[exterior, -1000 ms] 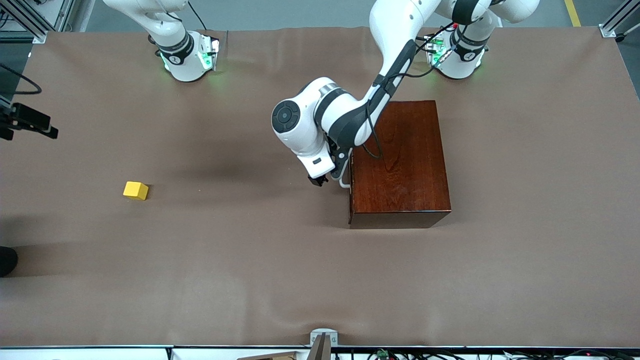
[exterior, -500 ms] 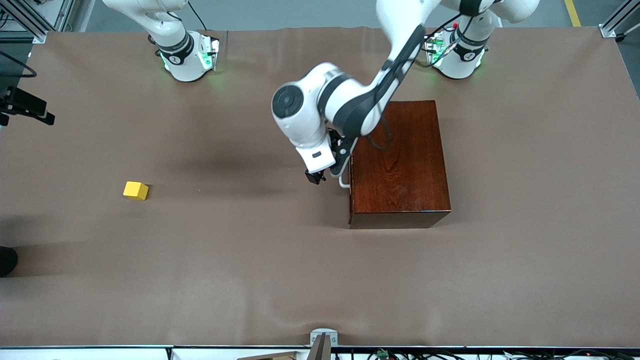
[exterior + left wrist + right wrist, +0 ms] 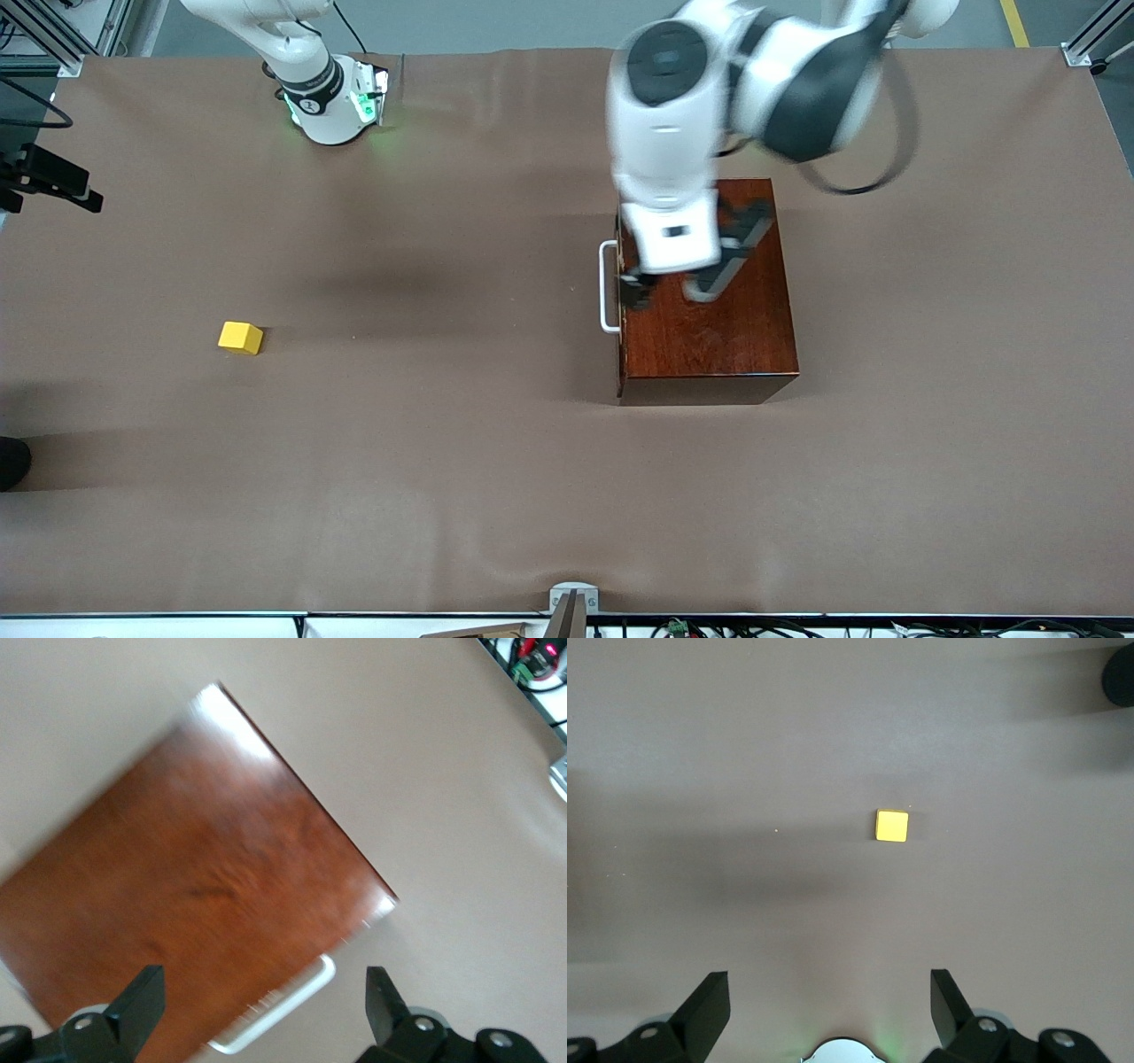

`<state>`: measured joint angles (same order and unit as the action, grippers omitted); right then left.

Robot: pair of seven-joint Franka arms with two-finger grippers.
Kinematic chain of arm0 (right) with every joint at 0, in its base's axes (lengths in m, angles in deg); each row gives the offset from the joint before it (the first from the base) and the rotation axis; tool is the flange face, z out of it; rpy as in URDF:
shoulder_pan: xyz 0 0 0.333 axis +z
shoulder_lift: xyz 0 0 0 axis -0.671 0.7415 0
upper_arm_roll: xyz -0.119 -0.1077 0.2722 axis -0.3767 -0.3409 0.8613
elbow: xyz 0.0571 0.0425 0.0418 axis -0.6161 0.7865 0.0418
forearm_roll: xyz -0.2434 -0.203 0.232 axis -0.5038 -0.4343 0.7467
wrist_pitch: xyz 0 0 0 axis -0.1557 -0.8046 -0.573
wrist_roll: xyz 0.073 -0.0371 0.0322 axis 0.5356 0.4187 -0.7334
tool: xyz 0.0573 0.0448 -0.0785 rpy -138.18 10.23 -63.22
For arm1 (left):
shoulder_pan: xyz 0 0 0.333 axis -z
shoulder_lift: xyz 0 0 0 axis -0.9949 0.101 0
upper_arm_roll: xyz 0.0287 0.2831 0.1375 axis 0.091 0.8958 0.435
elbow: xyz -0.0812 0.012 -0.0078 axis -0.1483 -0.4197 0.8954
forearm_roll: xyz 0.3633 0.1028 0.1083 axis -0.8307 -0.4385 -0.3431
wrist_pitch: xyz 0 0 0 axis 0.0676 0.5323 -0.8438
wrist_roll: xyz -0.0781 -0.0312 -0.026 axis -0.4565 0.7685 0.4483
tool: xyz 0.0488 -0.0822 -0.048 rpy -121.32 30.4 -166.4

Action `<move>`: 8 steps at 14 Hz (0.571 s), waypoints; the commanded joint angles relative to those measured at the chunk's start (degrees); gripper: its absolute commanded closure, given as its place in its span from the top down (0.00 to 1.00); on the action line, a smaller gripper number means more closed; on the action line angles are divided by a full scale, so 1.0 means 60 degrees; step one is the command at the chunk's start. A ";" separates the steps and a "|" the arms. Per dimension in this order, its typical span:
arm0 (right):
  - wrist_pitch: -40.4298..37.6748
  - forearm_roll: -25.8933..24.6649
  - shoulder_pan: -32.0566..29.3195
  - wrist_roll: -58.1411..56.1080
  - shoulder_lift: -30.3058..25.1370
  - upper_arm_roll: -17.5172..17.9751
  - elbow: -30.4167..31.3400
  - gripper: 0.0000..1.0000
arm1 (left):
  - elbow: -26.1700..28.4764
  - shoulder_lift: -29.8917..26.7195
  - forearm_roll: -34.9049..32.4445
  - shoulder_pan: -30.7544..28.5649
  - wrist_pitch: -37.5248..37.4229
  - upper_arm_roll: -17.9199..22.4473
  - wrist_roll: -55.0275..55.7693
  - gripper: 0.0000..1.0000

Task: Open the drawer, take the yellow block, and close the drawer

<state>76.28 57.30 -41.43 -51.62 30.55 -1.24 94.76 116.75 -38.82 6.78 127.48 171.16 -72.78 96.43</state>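
The dark reddish-brown box (image 3: 719, 332) stands toward the left arm's end of the table. Its drawer is shut, and the white loop handle (image 3: 608, 286) is free. My left gripper (image 3: 669, 291) is open and empty, up in the air over the box top by the handle edge. The left wrist view shows the box top (image 3: 195, 904) and the handle (image 3: 275, 1010) between its spread fingers. The yellow block (image 3: 240, 338) lies on the brown table toward the right arm's end. My right gripper (image 3: 828, 992) is open and empty, high over the table, with the block (image 3: 892, 825) below it.
The brown cloth (image 3: 443, 443) covers the whole table. A dark round object (image 3: 12, 462) sits at the table edge at the right arm's end. The right arm's base (image 3: 332, 97) stands at the table's back edge.
My left arm has risen from beside the handle and swung over the box top, uncovering the handle. The drawer stays shut. The yellow block has not moved.
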 commanded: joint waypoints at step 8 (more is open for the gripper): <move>0.0181 -0.0192 0.0277 0.0185 -0.0324 -0.0252 0.0323 1.00 | 0.1211 -0.2794 -0.0082 -0.3343 -0.2157 -0.0151 -0.8168 1.00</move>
<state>76.63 57.24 -40.86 -51.56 30.33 -2.12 94.98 119.51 -50.61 6.86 110.43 158.70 -73.02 54.72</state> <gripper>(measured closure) 0.000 0.000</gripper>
